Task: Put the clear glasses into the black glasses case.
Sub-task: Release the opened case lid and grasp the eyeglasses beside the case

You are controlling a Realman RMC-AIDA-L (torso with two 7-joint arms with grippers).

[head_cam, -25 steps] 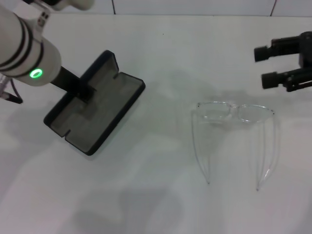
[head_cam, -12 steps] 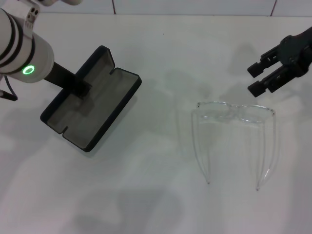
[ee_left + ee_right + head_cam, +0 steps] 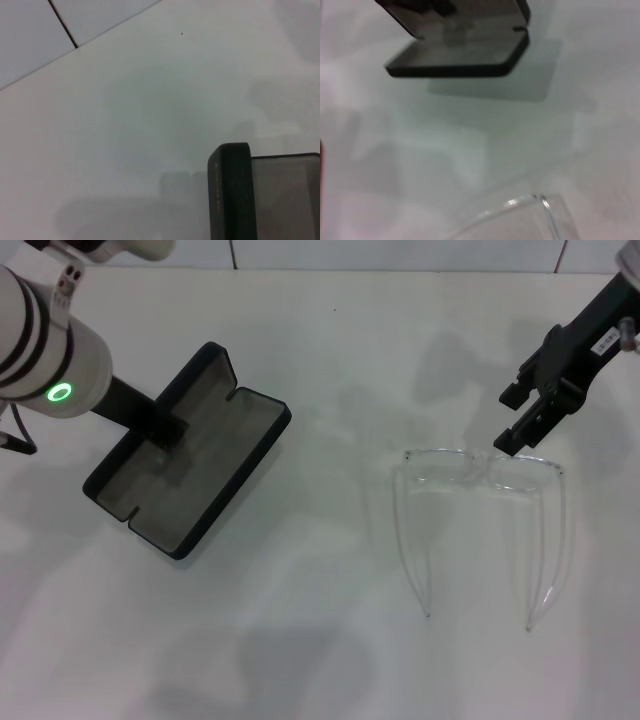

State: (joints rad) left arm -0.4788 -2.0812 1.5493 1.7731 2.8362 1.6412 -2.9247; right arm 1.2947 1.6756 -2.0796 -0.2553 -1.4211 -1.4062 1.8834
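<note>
The black glasses case [image 3: 200, 475] is held open above the white table at the left, grey lining up. It also shows in the right wrist view [image 3: 465, 55], and one corner of it in the left wrist view [image 3: 230, 195]. My left gripper [image 3: 163, 425] is shut on the case's upper-left side. The clear glasses [image 3: 480, 468] rest on the table at the right, temple arms pointing toward me; part of the frame shows in the right wrist view [image 3: 530, 207]. My right gripper [image 3: 507, 421] hangs open just above the front of the glasses.
The white table top [image 3: 320, 640] spreads around both things. A dark seam line [image 3: 62, 22] runs along the wall behind the table's far edge.
My right gripper has swung down and to the left, from the far right edge to just over the front of the glasses. The left arm and the case shifted slightly.
</note>
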